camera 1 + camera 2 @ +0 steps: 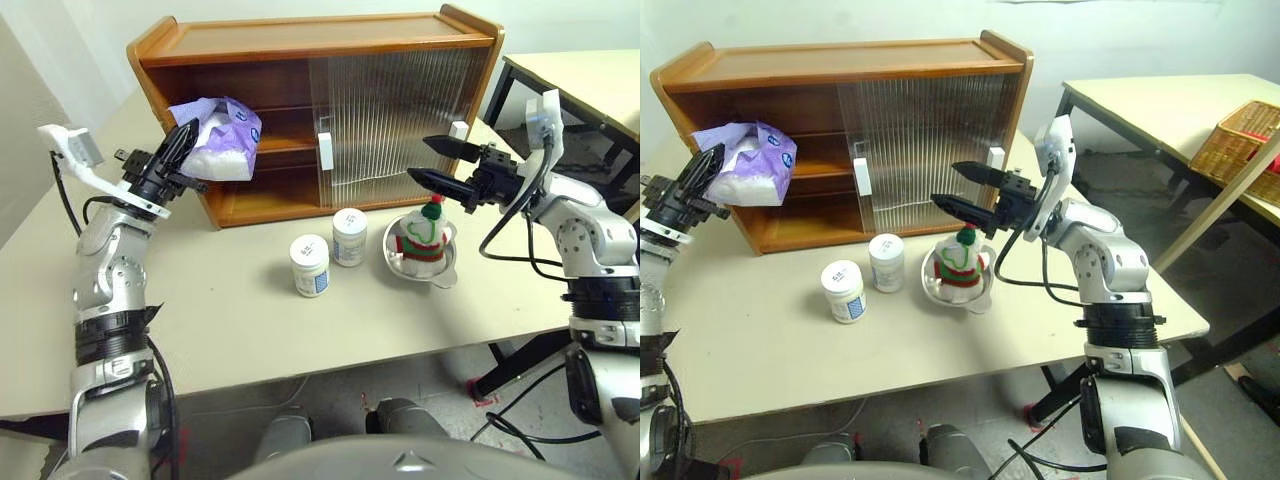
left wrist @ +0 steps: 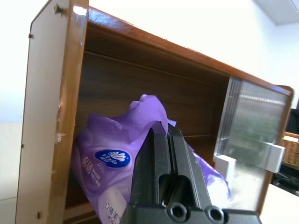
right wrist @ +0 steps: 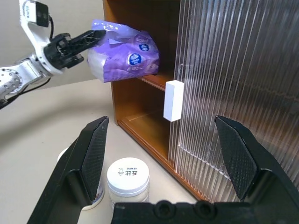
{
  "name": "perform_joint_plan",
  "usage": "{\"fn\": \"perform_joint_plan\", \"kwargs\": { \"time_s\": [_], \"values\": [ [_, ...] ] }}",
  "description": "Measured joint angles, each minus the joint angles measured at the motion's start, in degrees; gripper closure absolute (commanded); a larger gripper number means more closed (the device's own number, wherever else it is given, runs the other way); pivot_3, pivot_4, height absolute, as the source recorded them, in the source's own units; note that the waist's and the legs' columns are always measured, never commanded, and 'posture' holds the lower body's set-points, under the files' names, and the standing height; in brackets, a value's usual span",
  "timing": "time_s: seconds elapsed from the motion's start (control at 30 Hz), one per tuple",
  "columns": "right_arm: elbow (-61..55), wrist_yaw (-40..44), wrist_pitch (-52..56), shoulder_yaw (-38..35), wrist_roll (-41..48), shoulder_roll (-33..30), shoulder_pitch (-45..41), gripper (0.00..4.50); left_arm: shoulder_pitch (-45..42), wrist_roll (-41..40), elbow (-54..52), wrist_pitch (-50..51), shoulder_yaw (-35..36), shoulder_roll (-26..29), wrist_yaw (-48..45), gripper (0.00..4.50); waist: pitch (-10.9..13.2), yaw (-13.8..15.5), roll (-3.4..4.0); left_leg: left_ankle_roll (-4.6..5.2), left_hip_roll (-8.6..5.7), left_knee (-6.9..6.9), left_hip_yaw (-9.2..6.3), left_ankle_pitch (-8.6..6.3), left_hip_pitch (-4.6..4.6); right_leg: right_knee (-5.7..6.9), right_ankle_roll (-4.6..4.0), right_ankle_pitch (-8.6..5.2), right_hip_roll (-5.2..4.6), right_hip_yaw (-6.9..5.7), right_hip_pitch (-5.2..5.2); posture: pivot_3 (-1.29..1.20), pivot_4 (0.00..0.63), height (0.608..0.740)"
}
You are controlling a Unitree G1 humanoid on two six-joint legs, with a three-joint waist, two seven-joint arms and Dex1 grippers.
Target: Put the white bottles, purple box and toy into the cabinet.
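1. Cabinet (image 1: 320, 110): one, orange-brown wood with two shelves, standing at the table's (image 1: 230, 320) twelve o'clock edge in the head views. Its ribbed translucent sliding doors cover the right half, with two small white block handles (image 1: 325, 150); the left half is open.
2. Purple box (image 1: 222, 140): one soft lilac and white tissue pack with a blue oval logo, held off the table at the open left bay, at about ten o'clock from the bottles. One end reaches in over the middle shelf edge.
3. Left gripper (image 1: 185, 140): its two black fingers are clenched on the purple box's crumpled wrapper end.
4. Right gripper (image 1: 437, 163): released, its fingers spread wide and holding nothing, hovering in front of the closed doors at about twelve o'clock from the toy.
5. Steel bowl (image 1: 445, 268): one, round, on the table at three o'clock from the bottles.
6. White bottles: two short jars with wide white screw caps and pale blue labels, upright on the table. One (image 1: 349, 236) stands near the cabinet front, the other (image 1: 310, 264) just beside it at about seven o'clock.
7. Toy (image 1: 423, 236): one small white plush figure with red bobble hat and red-and-green scarf, sitting in the steel bowl.
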Motion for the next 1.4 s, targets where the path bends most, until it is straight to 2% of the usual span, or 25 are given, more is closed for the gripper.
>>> {"fn": "perform_joint_plan", "kwargs": {
  "time_s": [0.33,0.57,0.67,0.9,1.03,1.4],
  "values": [
    [-1.10,-0.88,0.05,-0.29,0.02,-0.07,0.40,0.00,-10.83,6.00,16.81,-9.15,-3.94,-4.28,0.07,4.46,0.07,-0.20,-0.11,0.07,-0.11,0.35,0.03,0.01,0.00,-0.03,0.40,0.01,0.13,-0.01,0.23,-0.13,0.000,0.740],
    [-1.69,-1.47,0.15,-0.44,0.09,-0.19,1.37,0.00,-16.17,10.53,27.53,-16.56,-4.28,-4.62,2.01,4.46,0.15,-0.79,-0.22,0.12,-0.15,0.41,0.03,0.04,0.01,-0.06,0.53,0.02,0.12,0.00,0.32,-0.15,0.000,0.740],
    [-1.83,-1.65,0.16,-0.45,0.13,-0.24,1.42,0.00,-17.43,11.97,30.53,-18.70,-4.30,-4.63,2.98,3.81,0.17,-0.85,-0.24,0.22,-0.17,0.41,0.02,0.10,0.03,-0.06,0.59,0.06,0.13,-0.04,0.36,-0.15,0.000,0.740],
    [-1.87,-1.69,0.16,-0.47,0.16,-0.37,1.51,0.00,-17.83,11.13,30.66,-18.67,-4.11,-5.68,0.80,1.35,0.20,-1.14,-0.29,0.26,-0.39,0.43,0.20,0.13,0.03,-0.08,0.75,0.05,0.07,-0.19,0.38,-0.14,0.000,0.740],
    [-1.86,-1.69,0.16,-0.44,0.16,-0.28,1.50,0.00,-15.90,8.93,24.77,-17.51,-4.04,-6.37,-1.44,0.01,0.23,-1.27,-0.33,0.35,-0.54,0.44,0.30,0.04,-0.02,-0.14,0.96,-0.06,-0.01,-0.11,0.36,-0.13,0.000,0.740],
    [-1.24,-1.02,0.16,-0.31,0.14,-0.20,0.95,0.00,-4.72,2.54,4.16,-11.73,-2.66,-6.11,-0.90,0.01,0.23,-1.37,-0.34,0.58,-0.58,0.52,0.45,-0.11,-0.01,-0.17,1.04,-0.15,-0.01,-0.08,0.39,-0.11,0.000,0.740]
  ]
}}
